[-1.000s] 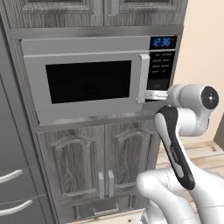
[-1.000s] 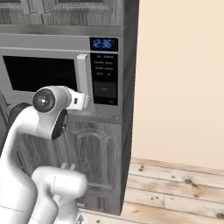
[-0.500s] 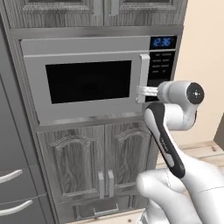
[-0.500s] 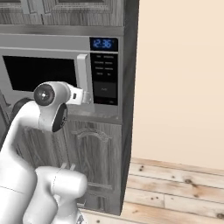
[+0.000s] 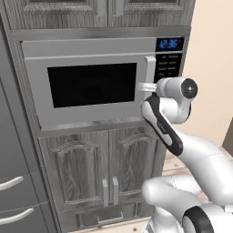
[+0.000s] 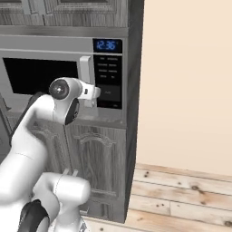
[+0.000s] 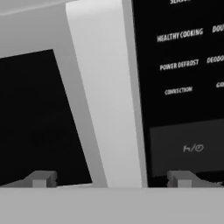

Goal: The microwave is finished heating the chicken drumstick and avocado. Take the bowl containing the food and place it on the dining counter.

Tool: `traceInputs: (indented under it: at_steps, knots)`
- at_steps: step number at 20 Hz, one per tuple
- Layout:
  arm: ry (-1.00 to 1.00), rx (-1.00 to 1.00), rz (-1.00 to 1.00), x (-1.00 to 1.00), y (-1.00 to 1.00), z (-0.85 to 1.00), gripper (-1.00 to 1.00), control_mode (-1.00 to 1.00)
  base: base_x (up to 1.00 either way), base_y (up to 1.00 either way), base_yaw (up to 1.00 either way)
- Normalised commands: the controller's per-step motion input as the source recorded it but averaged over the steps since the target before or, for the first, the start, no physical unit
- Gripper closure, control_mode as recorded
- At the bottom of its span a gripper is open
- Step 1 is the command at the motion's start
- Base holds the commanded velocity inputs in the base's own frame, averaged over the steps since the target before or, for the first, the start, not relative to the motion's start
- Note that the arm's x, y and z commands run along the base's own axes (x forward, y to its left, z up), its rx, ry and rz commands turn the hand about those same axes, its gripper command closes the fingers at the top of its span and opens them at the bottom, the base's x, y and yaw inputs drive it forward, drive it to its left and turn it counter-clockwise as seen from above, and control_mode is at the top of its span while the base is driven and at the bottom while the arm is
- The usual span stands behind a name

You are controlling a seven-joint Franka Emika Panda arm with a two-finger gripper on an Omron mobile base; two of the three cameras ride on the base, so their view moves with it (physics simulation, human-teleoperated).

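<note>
While jaws stand wide, tool point(image 7: 111, 179) straddles flat steel bar handle point(image 7: 107, 100) | microwave point(image 5: 91, 59) door shut, glossy black window

Glossy white, rounded arm links point(image 5: 200, 154) with dark joint bands and black circular end caps; small grey fingertips point(image 7: 43, 178).

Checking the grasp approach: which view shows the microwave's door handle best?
The hand view: the handle runs close up between the open gripper's fingertips. The left base view shows only the handle's upper part clearly, and small; in the right base view the handle is partly behind the hand.
</note>
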Motion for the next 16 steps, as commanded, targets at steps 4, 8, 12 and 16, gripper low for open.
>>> traceInputs:
  at_steps: [4,8,12,16]
  knots:
    - [0.00,0.00,0.00,0.67,0.00,0.00,-1.00,-1.00,0.00,0.00,0.00]
    - [0.00,0.00,0.01,0.64,0.00,0.00,-1.00,-1.00,0.00,0.00,0.00]
    - [0.00,0.00,0.00,0.55,0.00,0.00,-1.00,-1.00,0.00,0.00,0.00]
    - [0.00,0.00,0.01,0.58,0.00,0.00,-1.00,-1.00,0.00,0.00,0.00]
